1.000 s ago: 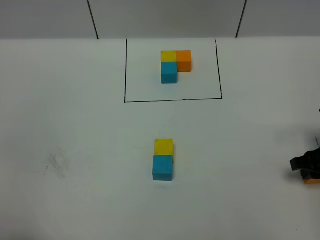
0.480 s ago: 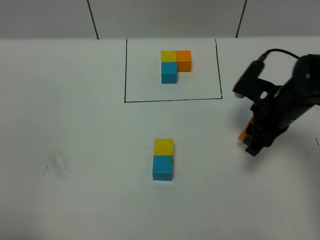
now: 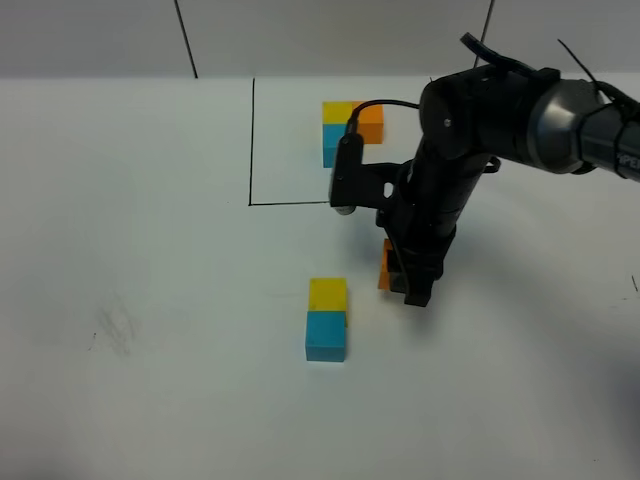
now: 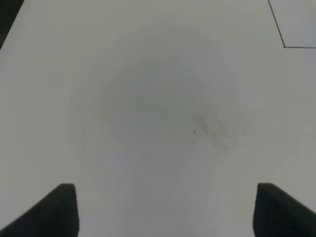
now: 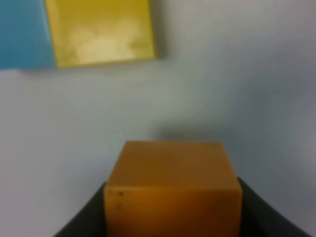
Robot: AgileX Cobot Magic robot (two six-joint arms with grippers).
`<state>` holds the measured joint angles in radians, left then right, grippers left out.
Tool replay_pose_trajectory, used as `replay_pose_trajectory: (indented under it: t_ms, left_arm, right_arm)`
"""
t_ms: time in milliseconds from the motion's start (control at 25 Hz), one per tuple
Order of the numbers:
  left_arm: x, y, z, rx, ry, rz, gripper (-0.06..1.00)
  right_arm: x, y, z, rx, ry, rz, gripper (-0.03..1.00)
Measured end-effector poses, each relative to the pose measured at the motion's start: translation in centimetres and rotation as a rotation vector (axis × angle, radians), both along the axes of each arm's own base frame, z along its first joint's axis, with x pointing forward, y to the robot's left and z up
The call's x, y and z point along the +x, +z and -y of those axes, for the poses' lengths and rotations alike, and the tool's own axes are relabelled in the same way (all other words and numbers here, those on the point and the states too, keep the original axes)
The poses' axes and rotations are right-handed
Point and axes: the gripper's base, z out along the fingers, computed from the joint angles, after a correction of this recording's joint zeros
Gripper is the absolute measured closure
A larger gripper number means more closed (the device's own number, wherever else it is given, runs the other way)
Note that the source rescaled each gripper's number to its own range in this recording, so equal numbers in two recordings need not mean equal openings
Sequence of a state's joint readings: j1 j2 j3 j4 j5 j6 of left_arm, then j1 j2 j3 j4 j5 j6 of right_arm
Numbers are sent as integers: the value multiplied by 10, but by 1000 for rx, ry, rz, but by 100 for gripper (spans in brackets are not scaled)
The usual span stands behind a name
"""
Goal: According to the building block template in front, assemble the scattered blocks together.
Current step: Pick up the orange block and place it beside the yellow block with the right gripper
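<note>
The building block template [image 3: 352,118], a yellow, orange and blue L, sits inside the black drawn rectangle [image 3: 251,150] at the back; my right arm covers part of it. Two scattered blocks touch in the middle of the table: the yellow cube [image 3: 328,294] [image 5: 101,32] with the light blue cube [image 3: 326,336] [image 5: 24,34] in front of it. My right gripper [image 3: 405,283] [image 5: 173,210] is shut on the orange cube [image 3: 384,265] [image 5: 173,190], a short gap to the right of the yellow cube. My left gripper [image 4: 165,207] is open over bare table, with nothing between its fingers.
A faint grey smudge [image 3: 115,325] [image 4: 210,129] marks the white table [image 3: 150,400] at the left. One corner of the black rectangle [image 4: 285,47] shows in the left wrist view. Grey wall panels with dark seams [image 3: 185,40] stand behind the table.
My right arm has swept in from the right edge toward the middle, carrying the orange cube up beside the yellow cube. The yellow and blue cubes have not moved.
</note>
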<state>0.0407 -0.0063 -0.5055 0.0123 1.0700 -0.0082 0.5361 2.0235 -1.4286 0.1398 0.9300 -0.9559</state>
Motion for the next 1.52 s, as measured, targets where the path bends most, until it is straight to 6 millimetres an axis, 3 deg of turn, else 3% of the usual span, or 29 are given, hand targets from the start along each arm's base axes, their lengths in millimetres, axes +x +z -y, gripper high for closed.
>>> replay_pose_trajectory:
  t_ms: [160,800,1080,1520]
  left_arm:
    - [0,0,0,0,0,0,40]
    - [0,0,0,0,0,0,40]
    - [0,0,0,0,0,0,40]
    - [0,0,0,0,0,0,40]
  right_arm:
    - [-8,1,-15,-14,44,16,95]
    - [-21,-8,-27,-40,46,-4,95]
    - [-18,-9,-29,-19,45,35,95]
    - [-15,-36,-33,-33,64,4,95]
